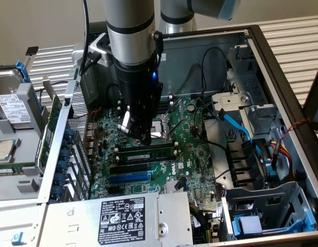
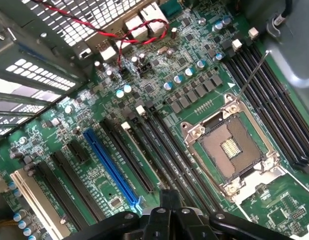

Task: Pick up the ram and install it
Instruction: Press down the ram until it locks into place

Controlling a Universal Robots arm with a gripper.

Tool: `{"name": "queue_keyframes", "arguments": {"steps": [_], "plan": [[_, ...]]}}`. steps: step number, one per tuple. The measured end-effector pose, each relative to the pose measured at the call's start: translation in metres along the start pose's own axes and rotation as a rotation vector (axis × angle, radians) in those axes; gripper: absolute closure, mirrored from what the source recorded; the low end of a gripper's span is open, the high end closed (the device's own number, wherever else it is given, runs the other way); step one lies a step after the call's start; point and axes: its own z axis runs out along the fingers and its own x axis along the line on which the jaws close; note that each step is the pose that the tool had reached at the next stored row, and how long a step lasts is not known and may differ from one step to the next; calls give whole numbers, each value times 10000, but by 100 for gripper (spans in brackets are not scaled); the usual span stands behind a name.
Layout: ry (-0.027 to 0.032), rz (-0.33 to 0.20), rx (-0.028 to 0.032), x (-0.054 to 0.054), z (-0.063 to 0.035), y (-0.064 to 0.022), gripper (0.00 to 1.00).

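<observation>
The tool (image 1: 144,140) is seen shut, its fingers brought together with nothing gripped between them. It is held low over the motherboard (image 1: 197,154) inside the open computer case (image 1: 282,77), with the arm standing nearly upright above it.

The ram (image 1: 148,154) is found directly below the fingertips, set on edge in one of the long black memory slots. Its long axis is laid parallel to the neighbouring slots, running from the exterior view's left to its right. In the wrist view the ram (image 2: 142,157) is shown as a pale strip among the dark slots, between the blue slot (image 2: 112,167) and the CPU socket (image 2: 232,147), with the tool (image 2: 168,197) close to one end of that row. Whether the fingertips are touching the stick's top edge, and whether the stick is fully seated, cannot be told.

The CPU socket is placed just beside the memory slots, with its thin metal lever (image 2: 252,75) raised at a slant. A twisted red and black wire (image 2: 129,35) is looped near the board's port edge, well apart from the tool. A power supply (image 1: 123,218) is set along the board's near edge, and a blue cable (image 1: 236,126) is draped toward the drive bays. Nothing is seen lying between the tool and the ram.
</observation>
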Motion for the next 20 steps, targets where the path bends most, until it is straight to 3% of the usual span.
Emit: {"name": "queue_keyframes", "arguments": {"steps": [20], "plan": [[13, 3284, 64, 0, 23, 0, 89]]}}
